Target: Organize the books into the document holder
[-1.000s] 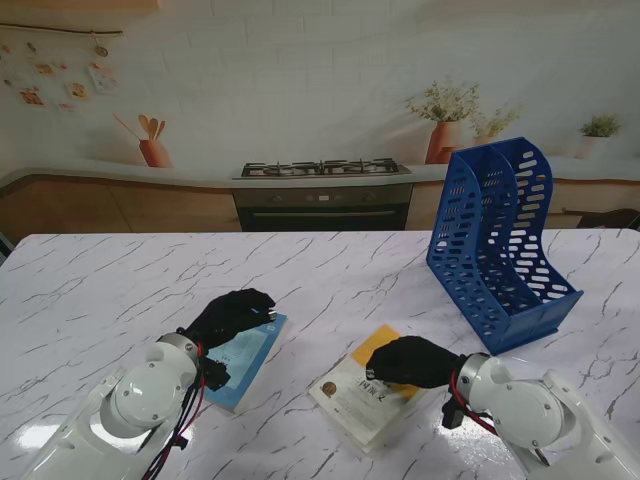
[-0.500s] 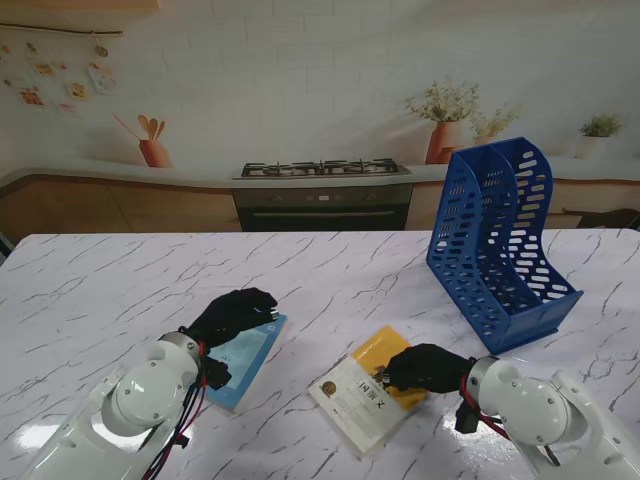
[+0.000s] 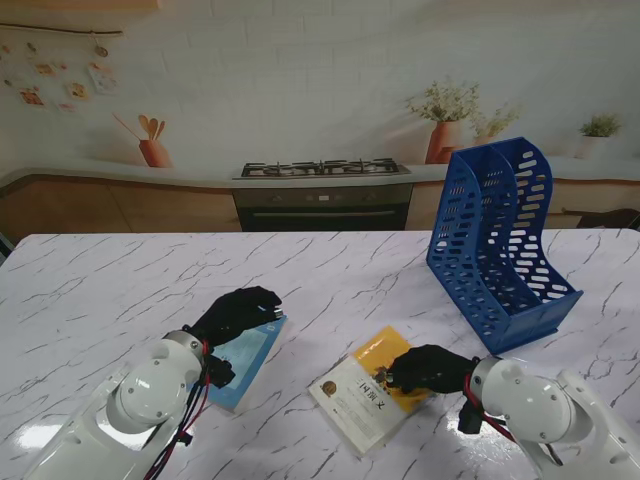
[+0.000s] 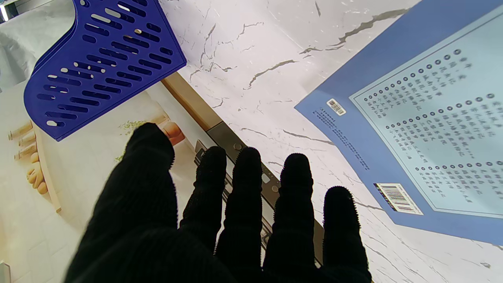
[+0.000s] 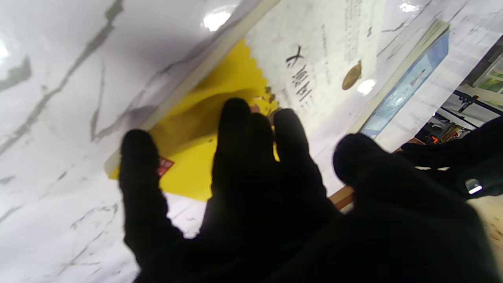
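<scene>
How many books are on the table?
2. The blue book lies flat on the left, partly under the left hand. The yellow and white book lies flat nearer the middle, under the right hand. The blue holder looks empty.

- The left hand point(image 3: 236, 315) wears a black knit glove with five fingers (the cloth looks a bit fuzzy up close).
- The right hand point(image 3: 428, 367) has the same black glove.
- The left arm point(image 3: 140, 398) is a smooth, round, shiny shell, white and light grey.
- The right arm point(image 3: 540, 405) looks the same.
- Thin red and black cables point(image 3: 188, 420) run along the left arm near the wrist.
- Red and black cables point(image 3: 478, 420) sit at the right wrist too.
</scene>
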Robot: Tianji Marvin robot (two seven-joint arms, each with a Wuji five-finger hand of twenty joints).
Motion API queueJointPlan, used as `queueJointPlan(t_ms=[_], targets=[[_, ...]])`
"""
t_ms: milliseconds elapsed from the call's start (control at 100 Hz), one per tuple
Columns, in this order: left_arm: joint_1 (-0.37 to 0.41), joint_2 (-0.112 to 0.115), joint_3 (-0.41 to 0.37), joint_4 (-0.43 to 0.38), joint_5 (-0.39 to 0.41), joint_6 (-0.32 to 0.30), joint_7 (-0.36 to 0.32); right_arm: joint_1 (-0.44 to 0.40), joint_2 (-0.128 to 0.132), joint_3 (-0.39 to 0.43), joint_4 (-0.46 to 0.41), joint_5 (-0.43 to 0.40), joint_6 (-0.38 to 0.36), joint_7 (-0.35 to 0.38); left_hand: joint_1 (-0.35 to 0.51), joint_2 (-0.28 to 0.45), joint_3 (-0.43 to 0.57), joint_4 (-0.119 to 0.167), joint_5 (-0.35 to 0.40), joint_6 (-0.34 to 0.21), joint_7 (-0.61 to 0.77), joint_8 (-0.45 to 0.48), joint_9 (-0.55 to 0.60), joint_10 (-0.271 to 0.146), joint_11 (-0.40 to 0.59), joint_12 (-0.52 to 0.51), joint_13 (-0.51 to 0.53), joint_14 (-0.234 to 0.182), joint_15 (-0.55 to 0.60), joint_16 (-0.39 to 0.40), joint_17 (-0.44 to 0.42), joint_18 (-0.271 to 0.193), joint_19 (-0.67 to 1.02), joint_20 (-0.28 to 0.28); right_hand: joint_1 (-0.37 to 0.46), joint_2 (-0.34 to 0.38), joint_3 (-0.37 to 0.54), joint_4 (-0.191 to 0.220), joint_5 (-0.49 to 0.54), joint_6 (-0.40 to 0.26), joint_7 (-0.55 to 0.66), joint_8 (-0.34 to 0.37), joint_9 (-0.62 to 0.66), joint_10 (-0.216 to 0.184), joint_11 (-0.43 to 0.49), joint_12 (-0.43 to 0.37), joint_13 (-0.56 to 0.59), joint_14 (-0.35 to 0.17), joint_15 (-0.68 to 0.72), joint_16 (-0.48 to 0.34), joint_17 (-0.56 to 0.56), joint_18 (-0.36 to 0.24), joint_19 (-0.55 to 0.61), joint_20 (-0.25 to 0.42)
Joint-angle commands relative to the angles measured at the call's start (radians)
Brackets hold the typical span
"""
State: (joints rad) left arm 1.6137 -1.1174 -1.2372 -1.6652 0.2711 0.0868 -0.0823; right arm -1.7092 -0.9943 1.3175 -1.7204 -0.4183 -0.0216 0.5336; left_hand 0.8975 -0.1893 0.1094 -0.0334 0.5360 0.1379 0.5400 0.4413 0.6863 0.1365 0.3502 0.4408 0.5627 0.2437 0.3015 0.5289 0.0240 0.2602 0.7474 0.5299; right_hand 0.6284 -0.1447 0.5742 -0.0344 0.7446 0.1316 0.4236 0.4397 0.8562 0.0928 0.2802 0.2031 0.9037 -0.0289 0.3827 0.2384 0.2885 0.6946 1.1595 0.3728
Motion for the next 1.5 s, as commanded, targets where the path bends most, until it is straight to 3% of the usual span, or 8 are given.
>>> queueJointPlan(t_ms=[0, 70, 350, 790, 920, 1080, 1230, 1490], targets=[[0.011, -0.004, -0.002, -0.006, -0.001, -0.019, -0.008, -0.007, -0.008, -0.027, 0.068, -0.005, -0.009, 0.005, -0.001, 0.037, -0.002, 0.028, 0.014, -0.016, 0.012, 0.006, 0.005, -0.013, 0.013, -0.001, 0.022, -0.016, 0.023, 0.009, -0.001, -0.007, 0.042, -0.009, -0.001, 0.026, -0.012, 0.055, 0.029, 0.037, -0.025, 0.029, -0.015, 0.104, -0.007, -0.015, -0.055, 0.168, -0.159, -0.064, -0.093, -0.324, -0.162, -0.091], [0.012, -0.004, -0.001, -0.008, 0.000, -0.017, -0.009, 0.016, -0.011, -0.037, 0.092, -0.005, -0.033, -0.013, 0.000, 0.037, -0.002, 0.028, 0.014, -0.017, 0.012, 0.006, 0.006, -0.012, 0.013, 0.000, 0.020, -0.016, 0.022, 0.009, -0.002, -0.007, 0.041, -0.010, -0.001, 0.019, -0.002, 0.051, 0.034, 0.033, -0.023, 0.031, -0.008, 0.097, -0.005, -0.014, -0.054, 0.157, -0.158, -0.063, -0.137, -0.429, -0.195, -0.109], [0.011, -0.004, 0.001, -0.010, -0.002, -0.014, -0.010, 0.129, -0.011, -0.090, 0.202, 0.017, -0.124, -0.018, -0.001, 0.038, -0.002, 0.028, 0.015, -0.017, 0.013, 0.006, 0.007, -0.011, 0.014, 0.000, 0.022, -0.018, 0.024, 0.010, -0.001, -0.007, 0.042, -0.011, -0.006, 0.017, 0.018, 0.042, 0.031, 0.028, -0.023, 0.028, -0.013, 0.088, -0.007, -0.014, -0.061, 0.147, -0.166, -0.066, -0.156, -0.541, -0.209, -0.119], [0.006, -0.002, 0.009, -0.003, -0.022, -0.018, -0.027, 0.388, -0.025, -0.277, 0.430, 0.062, -0.357, -0.087, 0.015, 0.028, 0.007, 0.027, 0.022, -0.006, 0.019, 0.007, 0.014, 0.002, 0.025, 0.003, 0.042, -0.011, 0.049, 0.019, 0.083, -0.081, 0.120, 0.000, -0.019, 0.001, 0.069, 0.023, 0.026, -0.024, 0.057, 0.013, 0.004, 0.035, 0.029, 0.003, -0.059, 0.097, -0.130, -0.046, -0.161, -0.592, -0.187, -0.104], [-0.004, -0.002, 0.019, 0.007, -0.033, -0.015, -0.035, 0.430, -0.033, -0.321, 0.473, 0.094, -0.384, -0.103, 0.016, 0.026, 0.010, 0.026, 0.024, -0.005, 0.021, 0.006, 0.015, 0.005, 0.029, 0.004, 0.044, -0.009, 0.059, 0.019, 0.091, -0.086, 0.138, -0.009, -0.022, -0.001, 0.073, 0.022, 0.026, -0.027, 0.067, 0.010, 0.004, 0.031, 0.035, 0.006, -0.058, 0.092, -0.121, -0.041, -0.160, -0.574, -0.188, -0.104], [-0.015, -0.003, 0.032, 0.016, -0.034, -0.008, -0.037, 0.386, -0.032, -0.285, 0.428, 0.078, -0.372, -0.113, 0.011, 0.025, 0.014, 0.026, 0.018, -0.010, 0.021, 0.004, 0.007, -0.002, 0.026, 0.000, 0.026, 0.000, 0.061, 0.013, 0.073, -0.009, 0.155, -0.024, -0.048, -0.011, 0.041, 0.010, 0.009, -0.094, 0.102, 0.016, 0.004, -0.031, 0.051, 0.014, -0.067, 0.055, -0.100, -0.014, -0.174, -0.389, -0.174, -0.100], [-0.025, -0.004, 0.045, 0.028, -0.037, -0.008, -0.035, 0.305, -0.034, -0.203, 0.346, 0.063, -0.362, -0.139, 0.008, 0.022, 0.017, 0.028, 0.003, -0.006, 0.011, -0.001, -0.008, -0.002, 0.017, -0.003, 0.019, 0.003, 0.052, 0.008, 0.075, -0.001, 0.168, -0.030, -0.052, -0.062, -0.017, -0.006, -0.003, -0.142, 0.124, 0.034, 0.021, -0.054, 0.059, 0.049, -0.062, 0.070, -0.097, 0.031, -0.184, -0.339, -0.164, -0.101], [-0.048, -0.012, 0.063, 0.051, -0.080, -0.004, -0.027, 0.213, -0.044, -0.107, 0.217, 0.005, -0.321, -0.204, -0.005, -0.054, 0.081, 0.025, -0.039, 0.029, 0.025, 0.013, -0.040, 0.027, 0.056, 0.031, 0.042, 0.006, 0.102, 0.036, 0.202, -0.010, 0.265, -0.014, -0.133, -0.144, -0.048, -0.002, 0.039, -0.171, 0.047, 0.167, 0.089, -0.071, 0.059, 0.148, 0.018, 0.071, -0.051, 0.140, -0.041, -0.301, -0.014, 0.203]])
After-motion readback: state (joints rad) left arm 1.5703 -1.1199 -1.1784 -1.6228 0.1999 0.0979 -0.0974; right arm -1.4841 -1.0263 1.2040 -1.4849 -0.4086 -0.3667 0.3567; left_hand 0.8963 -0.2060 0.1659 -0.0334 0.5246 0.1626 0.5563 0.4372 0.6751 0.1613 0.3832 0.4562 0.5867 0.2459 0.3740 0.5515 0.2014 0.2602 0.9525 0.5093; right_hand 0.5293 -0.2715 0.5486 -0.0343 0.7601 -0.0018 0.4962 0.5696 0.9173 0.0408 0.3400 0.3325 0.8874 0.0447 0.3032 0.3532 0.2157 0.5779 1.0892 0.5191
